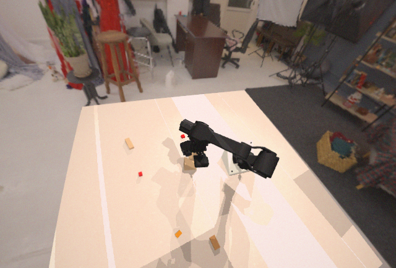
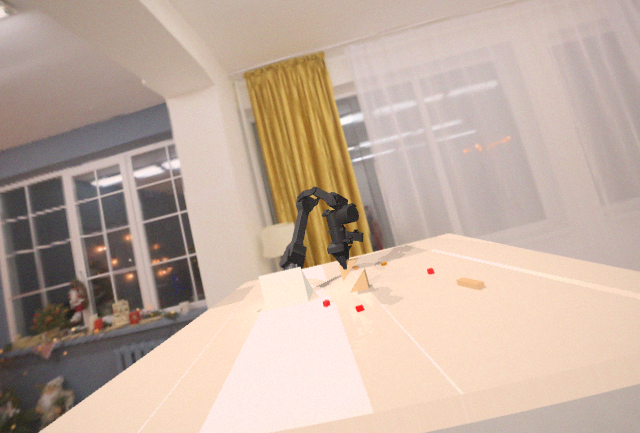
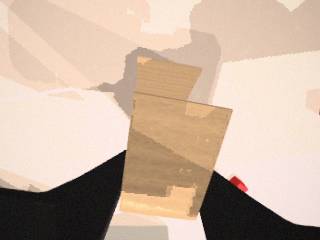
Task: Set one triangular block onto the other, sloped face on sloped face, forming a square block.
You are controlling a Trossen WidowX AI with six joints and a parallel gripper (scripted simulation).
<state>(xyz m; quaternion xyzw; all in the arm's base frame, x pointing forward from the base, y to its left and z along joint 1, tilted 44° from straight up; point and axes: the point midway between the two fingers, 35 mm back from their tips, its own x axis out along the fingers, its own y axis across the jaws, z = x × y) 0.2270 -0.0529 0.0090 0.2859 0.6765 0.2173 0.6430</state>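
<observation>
My gripper [image 1: 193,155] [image 2: 344,266] [image 3: 162,162] is shut on one wooden triangular block [image 2: 348,266] [image 3: 172,145], whose broad flat face fills the middle of the wrist view. The other triangular block [image 1: 189,165] [image 2: 360,282] [image 3: 164,80] rests on the table [image 1: 121,201] [image 2: 413,335]. It shows past the far edge of the held block in the wrist view, partly hidden by it. In the exterior view the held block is higher and to the left of the lower one. The sloped faces are not seated together; whether the blocks touch is unclear.
A pale box [image 1: 232,168] [image 2: 283,287] stands beside the blocks, near the arm's base. Small red cubes [image 1: 182,136] [image 2: 326,303] [image 3: 238,183] lie around. A light wooden bar [image 1: 129,143] [image 2: 470,283], an orange block [image 1: 177,233] and a brown block [image 1: 214,242] lie farther off.
</observation>
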